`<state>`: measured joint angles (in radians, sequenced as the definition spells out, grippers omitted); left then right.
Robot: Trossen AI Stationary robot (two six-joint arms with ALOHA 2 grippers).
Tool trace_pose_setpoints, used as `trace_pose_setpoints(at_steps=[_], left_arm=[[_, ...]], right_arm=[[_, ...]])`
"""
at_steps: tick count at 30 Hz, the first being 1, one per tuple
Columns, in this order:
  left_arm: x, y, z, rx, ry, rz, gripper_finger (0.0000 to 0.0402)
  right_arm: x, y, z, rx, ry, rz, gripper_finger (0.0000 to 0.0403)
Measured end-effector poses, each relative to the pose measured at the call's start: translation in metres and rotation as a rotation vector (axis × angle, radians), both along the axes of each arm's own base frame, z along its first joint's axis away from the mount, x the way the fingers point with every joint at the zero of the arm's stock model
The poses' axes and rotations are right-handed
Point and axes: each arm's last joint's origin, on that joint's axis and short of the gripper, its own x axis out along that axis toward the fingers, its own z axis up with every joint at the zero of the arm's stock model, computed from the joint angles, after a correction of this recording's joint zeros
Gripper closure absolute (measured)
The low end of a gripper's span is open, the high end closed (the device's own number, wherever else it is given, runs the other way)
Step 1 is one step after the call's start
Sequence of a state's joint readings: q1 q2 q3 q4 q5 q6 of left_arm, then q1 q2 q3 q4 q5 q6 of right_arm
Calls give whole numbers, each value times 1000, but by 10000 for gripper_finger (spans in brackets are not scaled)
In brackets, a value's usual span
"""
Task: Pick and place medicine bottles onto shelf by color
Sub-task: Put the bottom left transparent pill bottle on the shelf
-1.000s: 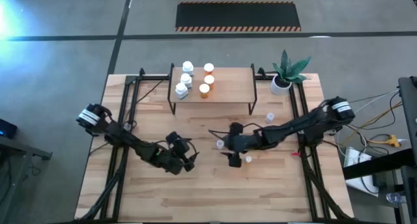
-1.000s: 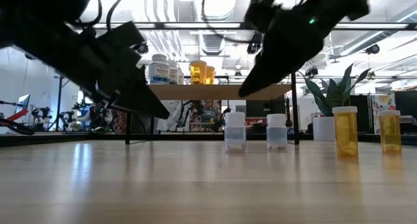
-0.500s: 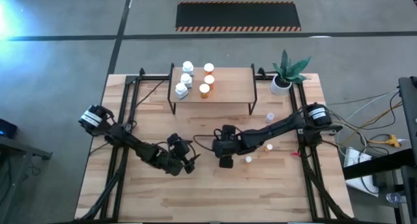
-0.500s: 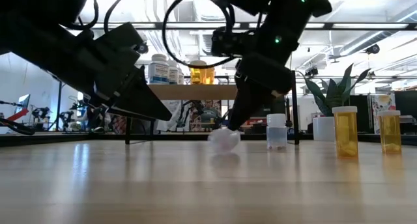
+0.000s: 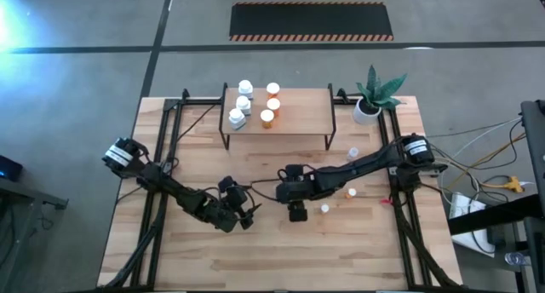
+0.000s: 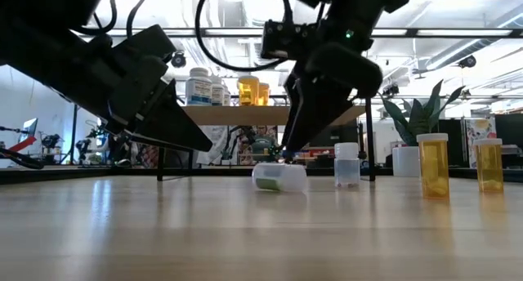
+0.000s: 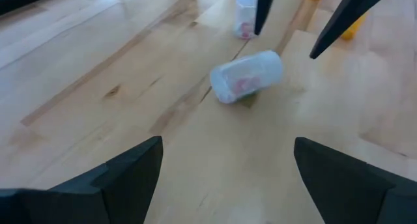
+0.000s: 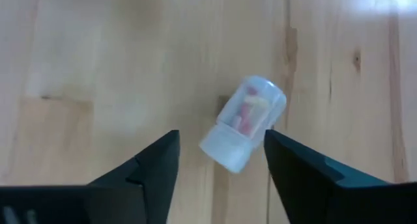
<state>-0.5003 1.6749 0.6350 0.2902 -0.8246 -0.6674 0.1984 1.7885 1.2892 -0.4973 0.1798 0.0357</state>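
Observation:
A small clear bottle point(image 8: 242, 123) with a white cap lies on its side on the tabletop; it also shows in the low view point(image 6: 279, 177) and the left wrist view point(image 7: 246, 75). My right gripper point(image 8: 221, 152) is open and points down over it, one finger on either side; in the high view it is at mid-table point(image 5: 296, 211). My left gripper point(image 5: 246, 215) is open and empty to the left of the bottle, pointing toward it. The shelf point(image 5: 298, 114) at the far side holds three white bottles point(image 5: 243, 104) and three orange bottles point(image 5: 272, 104). My right gripper: one fingertip point(image 8: 277, 146) stands right beside the lying bottle's side point(image 8: 260, 129). I cannot tell whether it touches it. The fingers come from above, and the bottle rests on the table.
Another clear bottle point(image 6: 346, 165) stands just right of the lying one. Two orange bottles point(image 6: 433, 164) point(image 6: 489, 164) stand farther right. A white pot with a green plant point(image 5: 371, 101) stands at the far right corner. Black frame rails run along both table sides.
My right gripper has gone down and a little toward the table's left edge, onto the clear bottle that stood upright. That bottle has tipped over and now lies on its side. The other clear bottle has stayed upright.

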Motion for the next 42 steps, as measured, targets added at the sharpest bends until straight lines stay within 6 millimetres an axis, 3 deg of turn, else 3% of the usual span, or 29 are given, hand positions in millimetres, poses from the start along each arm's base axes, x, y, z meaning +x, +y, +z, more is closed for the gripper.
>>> trace_pose_setpoints(at_steps=[6,12,22,30,36,42], left_arm=[[2,-1,-3,-3,-12,4,72],[6,-3,-8,28,-9,-10,72],[18,-9,-9,86,13,-99,72],[21,-4,-8,139,31,-130,72],[31,0,3,276,17,-208,72],[38,18,0,228,49,-250,83]], right_arm=[[4,-10,-10,44,15,-129,129],[10,-11,-34,84,37,-235,118],[18,-9,-52,22,37,-143,180],[17,-8,-44,0,17,-84,276],[18,-6,-36,-18,-14,-46,280],[17,-2,-35,-29,-18,-13,274]])
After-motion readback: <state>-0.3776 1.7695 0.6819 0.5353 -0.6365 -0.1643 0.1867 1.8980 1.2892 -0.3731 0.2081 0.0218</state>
